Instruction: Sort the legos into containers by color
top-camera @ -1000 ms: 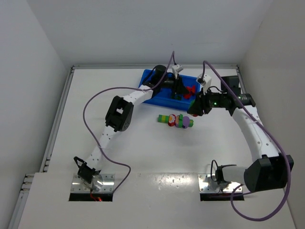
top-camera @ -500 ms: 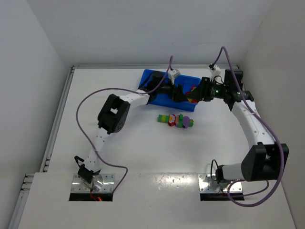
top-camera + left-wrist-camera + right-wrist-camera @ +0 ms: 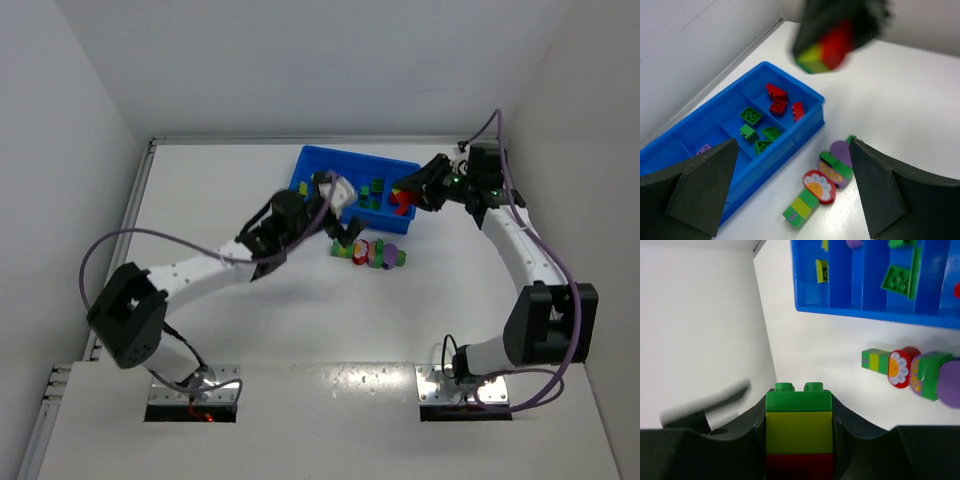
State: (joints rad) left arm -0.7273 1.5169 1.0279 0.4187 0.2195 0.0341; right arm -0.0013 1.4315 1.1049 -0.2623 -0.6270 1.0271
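The blue tray (image 3: 350, 156) with its containers stands at the back of the table. In the left wrist view its compartments (image 3: 775, 160) hold red legos (image 3: 780, 100), green legos (image 3: 757, 127) and a purple one (image 3: 703, 148). A multicoloured stick of legos (image 3: 368, 252) lies on the table in front of the tray. My left gripper (image 3: 345, 235) hovers open above the stick's left end (image 3: 802, 207), holding nothing. My right gripper (image 3: 410, 190) is shut on a green, yellow and red stack (image 3: 799, 432), held over the tray's right end.
White walls close the table in on the left, back and right. The right wrist view shows the tray (image 3: 812, 297) with a yellow brick (image 3: 821, 270) and a green brick (image 3: 897, 277), and the stick (image 3: 905, 370) below it.
My left gripper has opened and drawn back from over the tray toward the table in front of it. The right gripper stayed shut on its stack and swung toward the tray's right end.
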